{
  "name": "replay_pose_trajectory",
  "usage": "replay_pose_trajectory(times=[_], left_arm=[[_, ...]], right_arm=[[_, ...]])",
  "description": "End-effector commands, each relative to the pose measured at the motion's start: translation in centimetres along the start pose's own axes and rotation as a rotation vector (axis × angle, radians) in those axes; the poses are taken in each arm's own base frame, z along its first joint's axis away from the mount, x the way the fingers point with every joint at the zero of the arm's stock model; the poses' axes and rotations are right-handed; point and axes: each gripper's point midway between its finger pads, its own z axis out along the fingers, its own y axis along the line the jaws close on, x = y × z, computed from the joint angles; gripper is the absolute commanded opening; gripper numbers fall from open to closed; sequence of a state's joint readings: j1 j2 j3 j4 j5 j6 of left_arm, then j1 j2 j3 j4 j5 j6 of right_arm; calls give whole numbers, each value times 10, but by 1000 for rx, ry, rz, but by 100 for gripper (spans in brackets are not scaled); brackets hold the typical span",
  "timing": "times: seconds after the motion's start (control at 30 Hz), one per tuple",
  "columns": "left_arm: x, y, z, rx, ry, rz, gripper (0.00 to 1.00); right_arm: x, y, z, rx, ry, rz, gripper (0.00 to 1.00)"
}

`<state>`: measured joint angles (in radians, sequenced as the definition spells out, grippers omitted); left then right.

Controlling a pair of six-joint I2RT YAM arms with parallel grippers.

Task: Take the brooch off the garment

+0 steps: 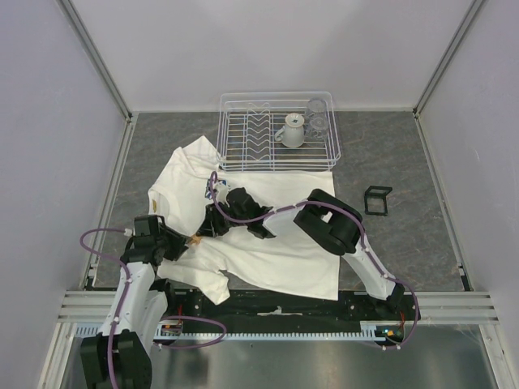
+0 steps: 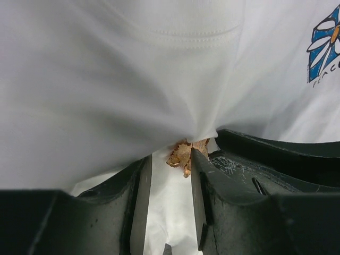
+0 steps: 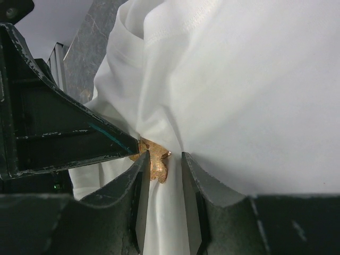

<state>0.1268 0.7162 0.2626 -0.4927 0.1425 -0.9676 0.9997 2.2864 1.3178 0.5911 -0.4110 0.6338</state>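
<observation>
The garment [image 1: 268, 243], a white T-shirt, lies spread on the table, and its blue daisy logo [image 2: 324, 48] shows in the left wrist view. The brooch [image 1: 195, 240], a tiny orange-gold leaf shape, sits on a puckered fold near the shirt's left side. My left gripper [image 2: 171, 156] stands partly open over the cloth. The brooch [image 2: 183, 154] lies at its tips, against the right finger [image 2: 199, 196]. My right gripper [image 3: 164, 156] comes from the opposite side, jaws apart, with the brooch [image 3: 154, 159] against its left finger [image 3: 139, 202]. Fabric fills both gaps.
A white wire dish rack [image 1: 243, 154] stands behind the shirt and holds a white cup [image 1: 292, 130] and a glass [image 1: 318, 117]. A small black frame [image 1: 377, 200] lies to the right. The two grippers' tips nearly touch each other at the brooch.
</observation>
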Motion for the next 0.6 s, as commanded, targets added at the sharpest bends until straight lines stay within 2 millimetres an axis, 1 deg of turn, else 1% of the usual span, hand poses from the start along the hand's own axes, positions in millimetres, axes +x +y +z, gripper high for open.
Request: replay_pose_trajectory(times=[0.0,0.23,0.57], left_arm=[[-11,-12,-3,19,-39,-28,41],[-13,-17,-6,44,-49,-23,38],[-17,-22,-6,56,-64,-47,40]], right_arm=[[-8,14,9,-52,-19,-12,37],[-6,17,11,-68,-15,-10,36],[-3,19,12,-74,-7,-7,34]])
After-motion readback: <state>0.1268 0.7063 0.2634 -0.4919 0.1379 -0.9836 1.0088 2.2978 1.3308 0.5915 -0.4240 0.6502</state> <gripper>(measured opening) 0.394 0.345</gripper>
